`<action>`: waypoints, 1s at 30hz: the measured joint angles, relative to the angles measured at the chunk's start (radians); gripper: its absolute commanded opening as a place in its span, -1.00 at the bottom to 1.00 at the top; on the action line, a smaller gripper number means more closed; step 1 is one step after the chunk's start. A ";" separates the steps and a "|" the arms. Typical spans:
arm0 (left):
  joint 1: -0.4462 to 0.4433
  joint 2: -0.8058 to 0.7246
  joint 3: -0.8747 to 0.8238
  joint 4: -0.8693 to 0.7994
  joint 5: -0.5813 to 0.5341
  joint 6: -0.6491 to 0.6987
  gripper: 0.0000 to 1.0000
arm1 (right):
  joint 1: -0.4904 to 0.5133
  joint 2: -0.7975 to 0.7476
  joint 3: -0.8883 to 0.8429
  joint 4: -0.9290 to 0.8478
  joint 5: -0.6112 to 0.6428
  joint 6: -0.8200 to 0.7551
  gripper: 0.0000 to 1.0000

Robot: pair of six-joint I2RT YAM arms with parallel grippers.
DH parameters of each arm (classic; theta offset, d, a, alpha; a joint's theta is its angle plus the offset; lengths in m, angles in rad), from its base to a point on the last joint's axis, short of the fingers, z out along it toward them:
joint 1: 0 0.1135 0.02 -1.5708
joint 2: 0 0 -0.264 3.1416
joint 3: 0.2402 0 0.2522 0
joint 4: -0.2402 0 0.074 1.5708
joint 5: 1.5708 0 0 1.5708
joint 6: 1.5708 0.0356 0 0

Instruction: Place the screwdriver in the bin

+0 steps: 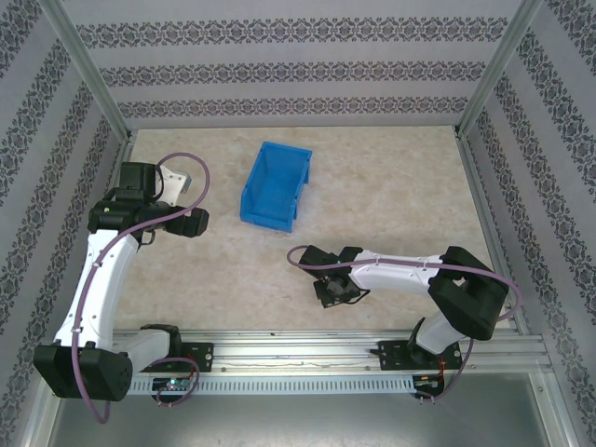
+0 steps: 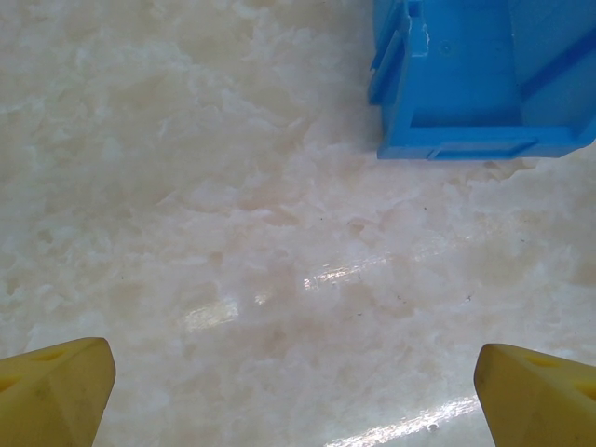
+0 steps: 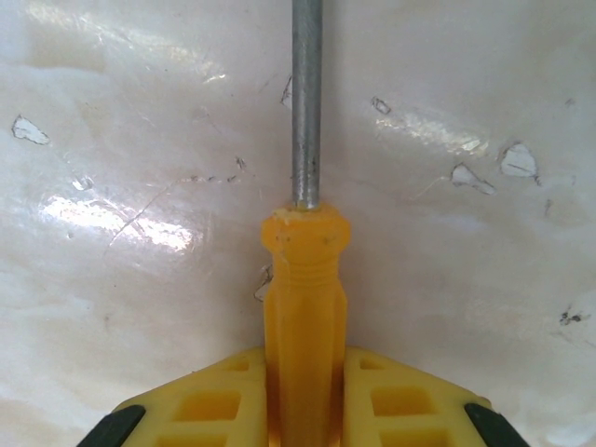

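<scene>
Screwdriver (image 3: 303, 289) sitting clamped in my right tool (image 3: 303, 377), shaft pointing out over the worktop (image 2: 233, 233), my left tool (image 2: 298, 386) hanging wide near the bin (image 2: 466, 84)

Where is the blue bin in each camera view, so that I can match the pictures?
Top external: the bin stands on the table, slightly left of centre, toward the far side.
Left wrist: the bin is in the upper right corner, beyond the open left hand.
Right wrist: this camera looks at the screwdriver gripped by the right hand.
Shared landmark: the pale marbled table surface.
</scene>
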 measured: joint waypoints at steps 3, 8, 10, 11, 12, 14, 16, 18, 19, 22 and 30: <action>0.000 0.000 0.000 0.000 0.014 0.004 0.98 | 0.000 -0.002 0.000 0.000 0.000 -0.001 -0.63; 0.000 0.000 0.003 -0.010 0.045 0.020 0.99 | -0.005 -0.004 0.000 -0.002 0.007 -0.009 -0.63; 0.000 0.001 0.003 -0.011 0.051 0.022 0.99 | -0.009 -0.005 0.000 -0.003 0.013 -0.013 -0.63; -0.001 0.001 0.002 -0.011 0.054 0.023 0.99 | -0.011 -0.006 0.001 -0.005 0.015 -0.015 -0.63; -0.001 0.001 0.001 -0.010 0.058 0.022 0.99 | -0.014 -0.006 0.004 -0.010 0.019 -0.016 -0.62; -0.001 0.003 -0.001 -0.010 0.064 0.022 0.99 | -0.019 -0.011 0.013 -0.019 0.022 -0.019 -0.62; -0.002 0.011 -0.001 -0.010 0.071 0.022 0.99 | -0.019 -0.026 0.026 -0.031 0.029 -0.020 -0.62; -0.003 0.025 -0.001 -0.010 0.071 0.022 0.99 | -0.019 -0.045 0.041 -0.041 0.033 -0.023 -0.62; -0.005 0.033 -0.001 -0.010 0.071 0.022 0.99 | -0.019 -0.058 0.050 -0.047 0.035 -0.026 -0.62; -0.007 0.051 -0.001 -0.010 0.071 0.022 0.99 | -0.019 -0.090 0.085 -0.072 0.040 -0.031 -0.61; -0.007 0.055 0.009 -0.010 0.071 0.022 0.99 | -0.023 -0.115 0.271 -0.138 0.042 -0.064 -0.58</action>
